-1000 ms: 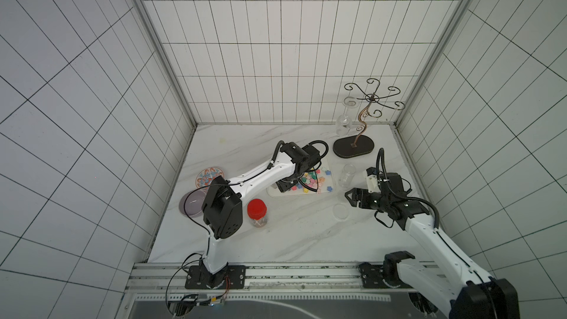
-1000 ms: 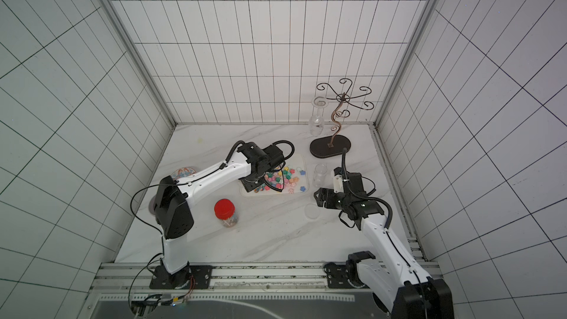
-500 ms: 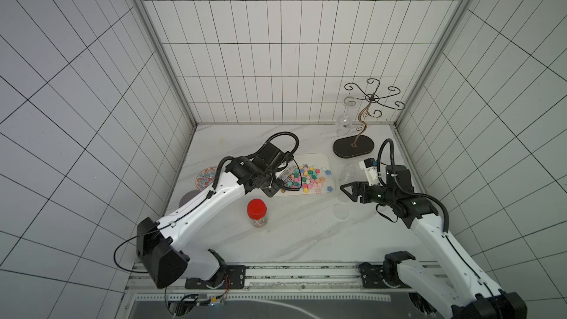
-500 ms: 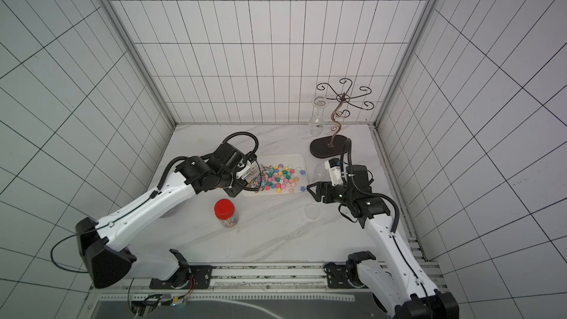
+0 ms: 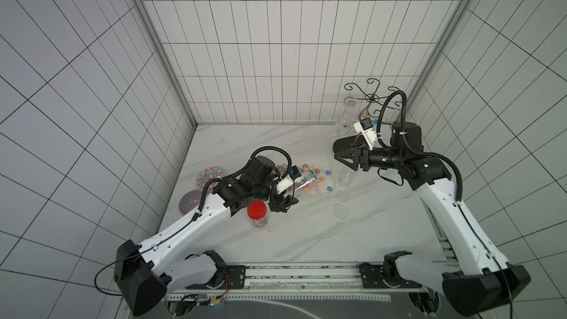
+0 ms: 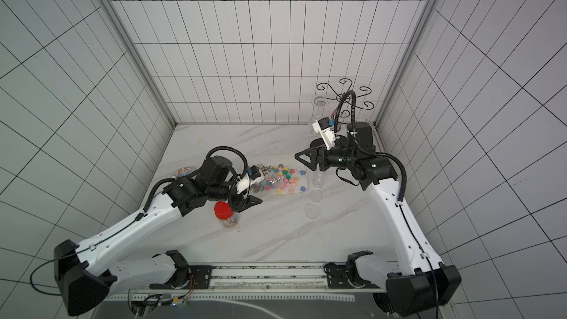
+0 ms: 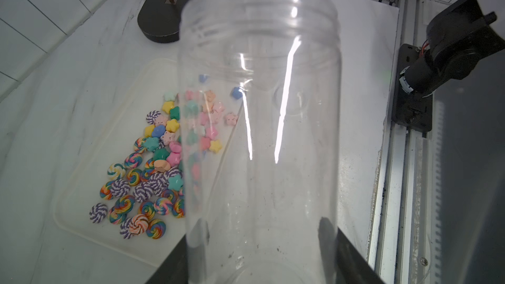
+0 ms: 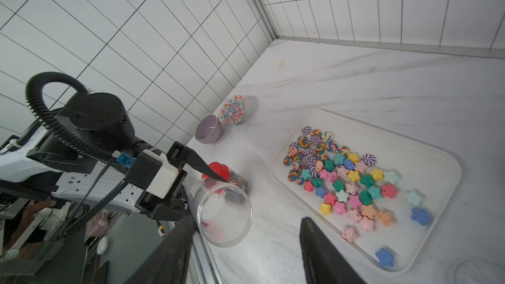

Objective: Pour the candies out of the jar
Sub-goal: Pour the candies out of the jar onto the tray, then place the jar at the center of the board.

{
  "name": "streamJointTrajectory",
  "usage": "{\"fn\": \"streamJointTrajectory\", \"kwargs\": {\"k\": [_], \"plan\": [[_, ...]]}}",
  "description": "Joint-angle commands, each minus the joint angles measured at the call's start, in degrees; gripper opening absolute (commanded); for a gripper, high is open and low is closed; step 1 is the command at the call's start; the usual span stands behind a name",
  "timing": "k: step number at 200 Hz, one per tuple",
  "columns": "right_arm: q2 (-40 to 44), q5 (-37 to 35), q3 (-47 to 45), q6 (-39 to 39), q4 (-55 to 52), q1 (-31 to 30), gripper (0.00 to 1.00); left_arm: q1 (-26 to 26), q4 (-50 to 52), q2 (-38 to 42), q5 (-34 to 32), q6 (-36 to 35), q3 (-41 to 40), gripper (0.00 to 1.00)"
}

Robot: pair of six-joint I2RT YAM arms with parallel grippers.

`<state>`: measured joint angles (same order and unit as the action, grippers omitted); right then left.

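White-tiled walls, marble counter (image 5: 306, 234): pour looks done, spills worry me.
In a top view my left claw (image 5: 283, 202) hangs beside a red-lidded jar (image 5: 257, 210) I could topple. Left wrist view: it clamps the clear jar (image 7: 259, 132), empty; the candies (image 7: 161, 165) lie in the tray (image 7: 76, 211). Right wrist view: my right claw (image 8: 247, 219) gapes, holding nothing; a low swing could scatter them.

In both top views you look from high above down on the whole white marble table (image 5: 291, 234). Your left wrist camera sits very near the clear plastic jar (image 7: 259, 132); both wrist views share the white shallow tray (image 8: 415, 159).
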<state>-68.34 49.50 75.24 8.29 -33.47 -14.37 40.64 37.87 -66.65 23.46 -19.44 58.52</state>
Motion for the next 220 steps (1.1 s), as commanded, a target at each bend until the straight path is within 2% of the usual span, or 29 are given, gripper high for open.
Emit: {"fn": "streamJointTrajectory", "kwargs": {"k": [1,80,129,168,220], "plan": [[-3.02,3.59,5.27,-2.99,-4.90,-2.62,0.61,-0.35,-4.82,1.11,4.75,-1.76,-0.68,0.52],[-5.53,4.20,5.60,-8.20,-11.56,-9.60,0.61,-0.83,-5.17,0.85,5.08,-1.65,-1.22,0.53],[-3.90,5.28,2.31,-7.39,-9.15,-12.22,0.60,-0.92,-5.02,0.07,5.36,-1.48,-1.22,0.53],[-3.89,5.83,1.36,-7.05,-8.80,-13.62,0.50,-0.98,-4.82,-0.44,5.02,-1.39,-1.04,0.53],[-4.34,5.83,-1.18,-6.91,-8.70,-14.27,0.43,-0.92,-4.82,-0.57,4.75,-1.30,-1.04,0.53]]}}
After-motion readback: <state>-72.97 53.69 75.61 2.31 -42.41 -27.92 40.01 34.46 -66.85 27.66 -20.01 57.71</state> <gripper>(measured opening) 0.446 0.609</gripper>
